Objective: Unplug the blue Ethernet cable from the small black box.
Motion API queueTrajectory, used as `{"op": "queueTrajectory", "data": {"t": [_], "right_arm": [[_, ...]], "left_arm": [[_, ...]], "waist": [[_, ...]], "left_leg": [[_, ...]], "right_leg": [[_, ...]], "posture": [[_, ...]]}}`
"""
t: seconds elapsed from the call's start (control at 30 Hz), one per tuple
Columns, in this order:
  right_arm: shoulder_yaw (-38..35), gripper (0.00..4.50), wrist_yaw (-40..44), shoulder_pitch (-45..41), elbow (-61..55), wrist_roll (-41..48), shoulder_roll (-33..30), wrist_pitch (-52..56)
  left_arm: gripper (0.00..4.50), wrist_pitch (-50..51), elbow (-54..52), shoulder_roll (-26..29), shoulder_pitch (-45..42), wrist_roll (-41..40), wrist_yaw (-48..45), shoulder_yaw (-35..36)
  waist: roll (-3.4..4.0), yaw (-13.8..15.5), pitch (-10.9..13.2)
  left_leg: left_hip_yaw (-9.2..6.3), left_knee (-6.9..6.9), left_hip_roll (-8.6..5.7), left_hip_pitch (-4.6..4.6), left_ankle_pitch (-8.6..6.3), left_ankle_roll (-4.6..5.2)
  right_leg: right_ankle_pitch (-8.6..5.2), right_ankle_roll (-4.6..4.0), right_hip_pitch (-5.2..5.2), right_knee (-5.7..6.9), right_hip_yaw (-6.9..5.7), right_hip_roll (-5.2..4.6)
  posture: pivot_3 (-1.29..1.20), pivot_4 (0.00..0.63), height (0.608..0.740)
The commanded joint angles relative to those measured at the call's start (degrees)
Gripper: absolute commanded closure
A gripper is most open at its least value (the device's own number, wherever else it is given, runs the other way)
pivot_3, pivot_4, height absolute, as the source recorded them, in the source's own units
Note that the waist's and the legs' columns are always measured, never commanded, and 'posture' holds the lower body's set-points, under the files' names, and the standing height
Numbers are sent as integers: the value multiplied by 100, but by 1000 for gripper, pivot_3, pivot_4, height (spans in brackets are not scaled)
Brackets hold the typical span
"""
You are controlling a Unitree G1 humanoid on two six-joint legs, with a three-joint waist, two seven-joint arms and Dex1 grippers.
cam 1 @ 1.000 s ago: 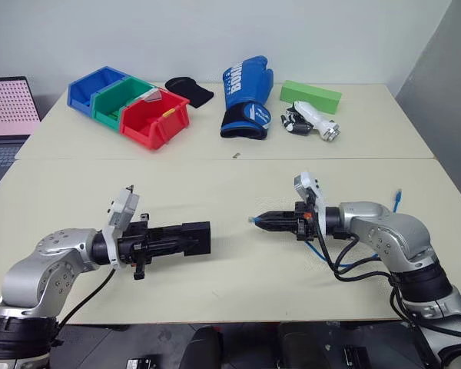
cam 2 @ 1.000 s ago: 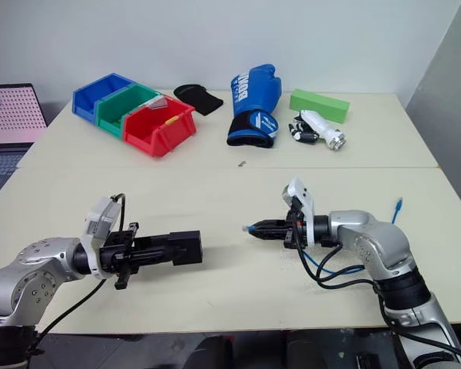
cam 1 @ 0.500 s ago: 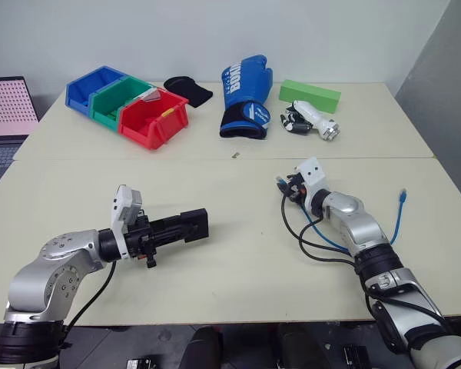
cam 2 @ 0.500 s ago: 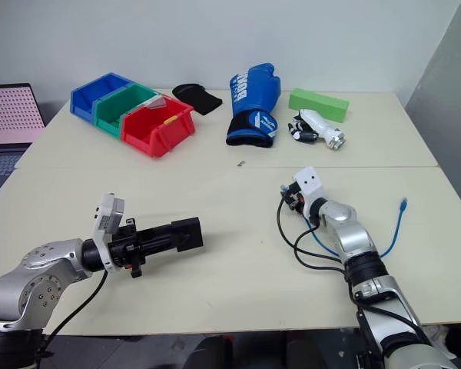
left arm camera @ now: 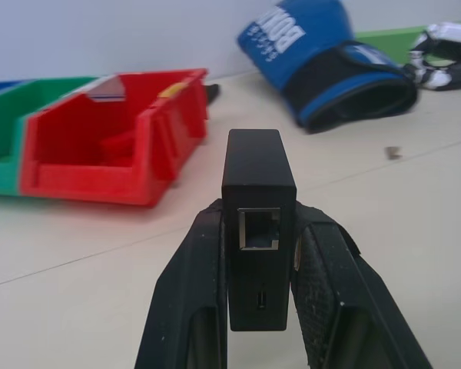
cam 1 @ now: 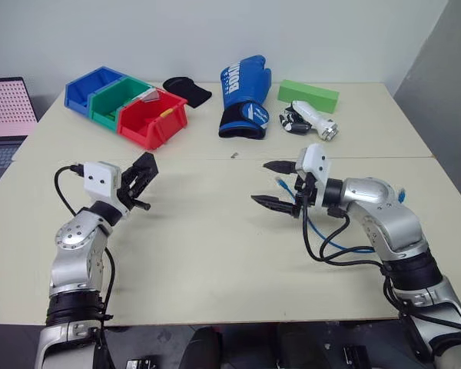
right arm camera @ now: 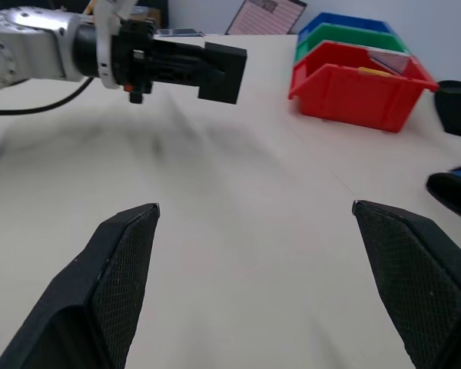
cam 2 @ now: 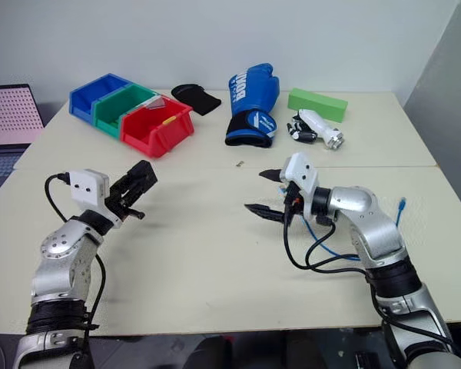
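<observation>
The box [left arm camera: 259,223] is clamped between the left gripper's [cam 1: 140,178] fingers, its port empty and facing outward, at about 9 o'clock over the table [cam 1: 215,254]. The right gripper [cam 1: 276,184] is spread wide and holds nothing; the cable [cam 1: 334,242] lies loose on the table beneath that arm, at about 3 o'clock. The unplugging is judged done. Next, the box should be lowered flat and released gently, well apart from the cable.

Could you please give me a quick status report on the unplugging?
Left hand shut on small matte black box, port empty. Right hand open. Thin bright blue Ethernet cable unplugged, draped beside right arm. Nothing in the way.
</observation>
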Motion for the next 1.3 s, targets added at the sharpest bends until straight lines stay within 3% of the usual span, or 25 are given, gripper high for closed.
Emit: {"op": "queueTrajectory", "data": {"t": [0.03,0.2,0.27,0.5,0.67,0.8,0.97,1.3], "right_arm": [[159,234,99,-224,-374,34,26,265],[358,234,163,-282,-442,-87,15,350],[400,234,167,-284,-420,-143,8,342],[406,234,228,-245,-455,-199,-18,373],[415,234,240,-97,-609,-194,-65,441],[325,234,183,121,-673,-192,-151,531],[25,234,230,428,-686,-140,-505,571],[-638,234,744,517,-160,-84,-1514,491]], "left_arm": [[3725,-673,618,-133,-197,287,583,161],[3725,-1003,1169,-227,-192,424,811,70],[3012,-941,1286,-286,-182,345,878,109],[1505,-873,1097,-311,14,129,717,139],[526,-273,144,-276,576,2,1042,270],[526,774,-1207,-178,1313,-242,1013,267],[526,1809,-2537,358,2137,-435,679,440],[526,2961,-3340,1944,2480,-1277,-873,1186]], "waist": [[-1,1,-1],[-4,3,-3],[-5,2,-3],[-5,-3,-3],[-5,-21,-3],[-5,-14,-3],[-6,-1,-4],[-4,-4,-2]], "left_leg": [[-1,2,-2,-2,0,0],[-3,2,-6,-5,0,0],[-3,2,-7,-4,0,0],[-3,2,-5,-2,0,0],[-1,1,0,-2,0,0],[-7,-1,3,-2,0,0],[-4,-1,0,0,0,0],[-1,-6,1,6,0,0]], "right_leg": [[0,1,0,0,-2,0],[1,1,-1,-2,-5,0],[1,1,-1,0,-5,0],[1,1,-1,2,-6,1],[1,1,-1,0,0,-2],[1,1,-1,1,-4,-5],[0,1,3,-1,-1,-6],[0,0,8,-3,-3,4]], "posture": [[0,150,740],[0,150,740],[0,150,740],[0,150,740],[0,150,740],[0,150,740],[0,150,740],[0,150,740]]}}
